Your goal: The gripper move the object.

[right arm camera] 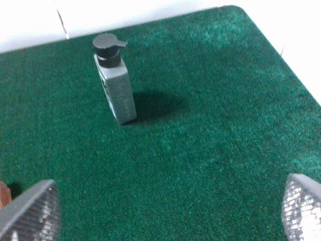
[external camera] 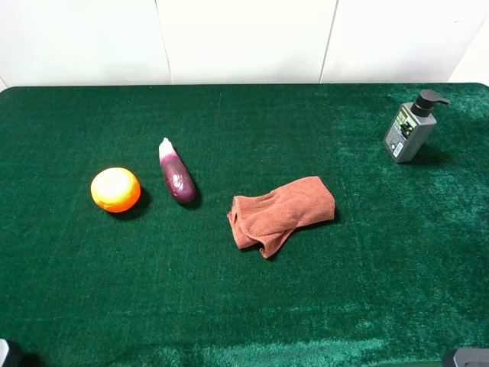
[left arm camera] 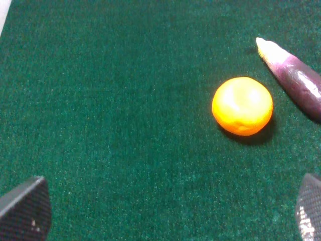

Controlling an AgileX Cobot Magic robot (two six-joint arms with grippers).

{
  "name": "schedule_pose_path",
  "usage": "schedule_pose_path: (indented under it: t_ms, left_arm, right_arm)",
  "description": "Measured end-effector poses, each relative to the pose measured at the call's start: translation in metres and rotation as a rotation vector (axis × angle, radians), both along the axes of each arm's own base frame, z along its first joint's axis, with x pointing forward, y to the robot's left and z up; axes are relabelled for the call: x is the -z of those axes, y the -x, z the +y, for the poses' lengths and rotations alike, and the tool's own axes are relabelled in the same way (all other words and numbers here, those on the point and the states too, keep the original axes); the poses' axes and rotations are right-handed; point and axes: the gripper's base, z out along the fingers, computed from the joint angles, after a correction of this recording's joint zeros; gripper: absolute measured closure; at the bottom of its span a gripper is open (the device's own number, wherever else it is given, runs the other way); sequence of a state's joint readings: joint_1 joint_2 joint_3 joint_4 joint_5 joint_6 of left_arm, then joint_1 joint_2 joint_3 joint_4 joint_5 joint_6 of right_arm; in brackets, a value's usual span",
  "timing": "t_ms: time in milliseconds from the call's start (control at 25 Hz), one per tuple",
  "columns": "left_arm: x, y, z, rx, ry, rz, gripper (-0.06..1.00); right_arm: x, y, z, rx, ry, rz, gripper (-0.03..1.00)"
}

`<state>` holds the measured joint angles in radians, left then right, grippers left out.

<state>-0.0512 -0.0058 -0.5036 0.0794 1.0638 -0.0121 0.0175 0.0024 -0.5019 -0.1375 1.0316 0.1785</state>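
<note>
An orange [external camera: 115,189] lies on the green table cloth [external camera: 244,306] at the left, with a purple eggplant [external camera: 176,174] just right of it. A rust-brown towel [external camera: 281,213] lies crumpled near the middle. A grey pump bottle [external camera: 411,128] stands upright at the back right. My left gripper [left arm camera: 168,213] is open and empty, well short of the orange [left arm camera: 243,105] and the eggplant [left arm camera: 296,78]. My right gripper [right arm camera: 167,211] is open and empty, well short of the bottle [right arm camera: 115,83]. Both grippers hang at the table's front edge.
The white wall [external camera: 244,38] runs behind the table's back edge. The table's right back corner [right arm camera: 235,10] is rounded and lies past the bottle. A corner of the towel [right arm camera: 3,193] shows at the edge of the right wrist view.
</note>
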Motion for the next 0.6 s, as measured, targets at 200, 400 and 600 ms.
schedule_pose_path:
  t_ms: [200,400,600]
  left_arm:
    - [0.0,0.0,0.0,0.0,0.0,0.0,-0.05]
    - [0.0,0.0,0.0,0.0,0.0,0.0,-0.05]
    - [0.0,0.0,0.0,0.0,0.0,0.0,-0.05]
  right_arm:
    - [0.0002,0.0012,0.0001,-0.001,-0.002,-0.01,0.31]
    - [0.0002,0.0012,0.0002,-0.002,-0.003,-0.01,0.31]
    - [0.0002,0.0011,0.0003,-0.002,-0.003,-0.01,0.31]
